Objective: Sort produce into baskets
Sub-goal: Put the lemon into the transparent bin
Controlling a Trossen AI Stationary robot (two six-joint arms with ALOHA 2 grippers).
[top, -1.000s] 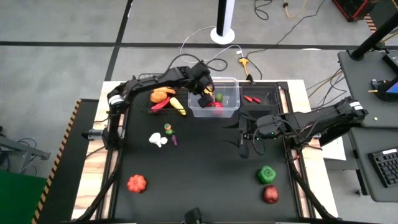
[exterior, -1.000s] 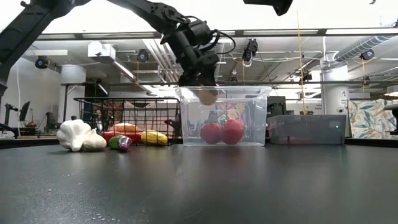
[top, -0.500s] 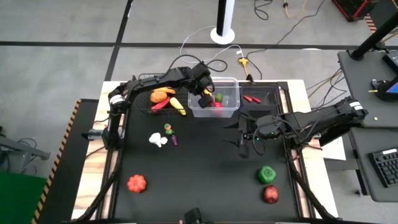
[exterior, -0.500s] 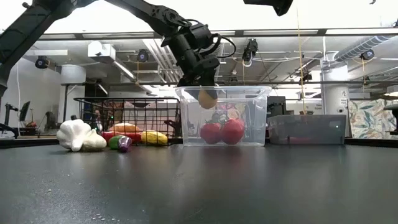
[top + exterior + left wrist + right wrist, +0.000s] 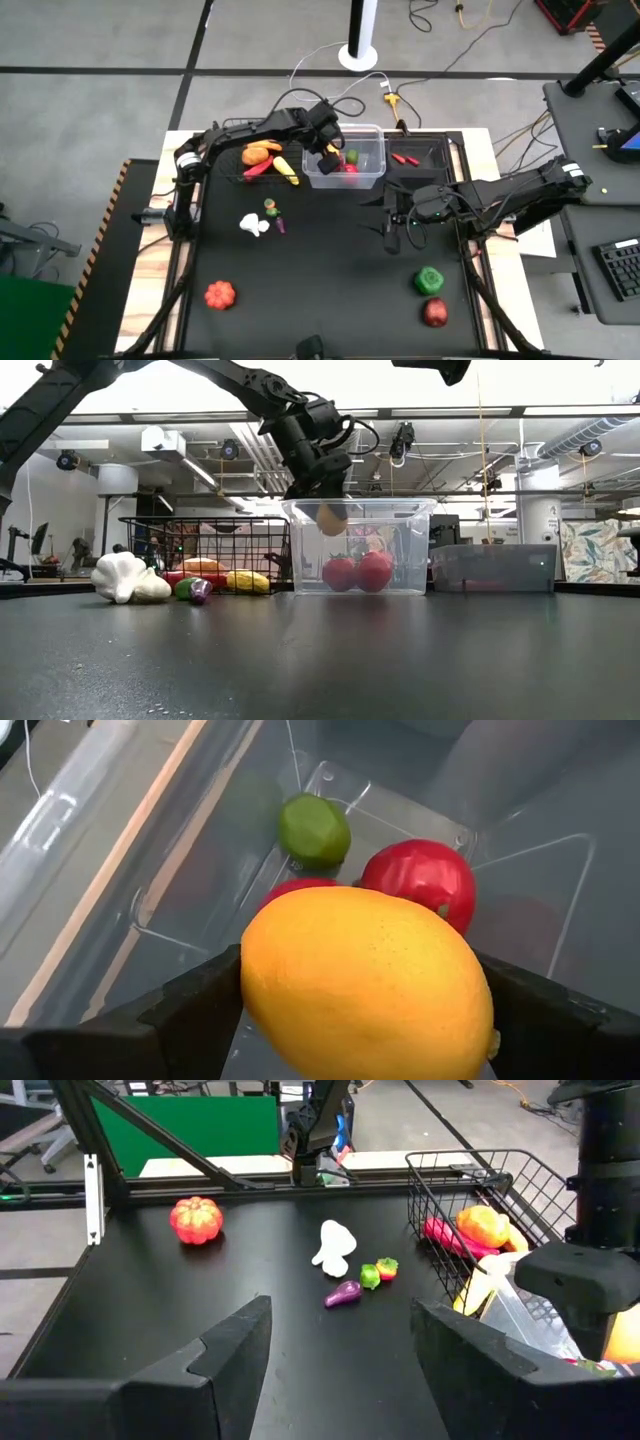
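Observation:
My left gripper (image 5: 330, 156) hangs over the clear plastic bin (image 5: 372, 132) at the far middle of the table, shut on a yellow-orange oval fruit (image 5: 365, 980). In the low view the fruit (image 5: 332, 517) sits just below the bin's rim. A green lime (image 5: 313, 830) and red fruits (image 5: 420, 880) lie on the bin's floor. My right gripper (image 5: 390, 232) hovers open over the table right of centre, with nothing between its fingers (image 5: 225, 1355). The black wire basket (image 5: 262, 160) holds yellow, orange and red produce. The low dark tray (image 5: 432, 150) holds red chillies (image 5: 405, 158). My left gripper pinches the yellow-orange fruit by its two narrow ends (image 5: 262, 982) between its two fingers (image 5: 190, 1020). The fingers slant down from above into the bin's left part. The fruit lies level across the gap, clear of the bin's floor and of the produce below it.
Loose on the black table lie a white garlic (image 5: 254, 225), a small green-and-red piece (image 5: 271, 207), a purple piece (image 5: 281, 225), an orange-red pumpkin (image 5: 219, 294) near left, a green pepper (image 5: 429, 280) and a red fruit (image 5: 435, 313) near right.

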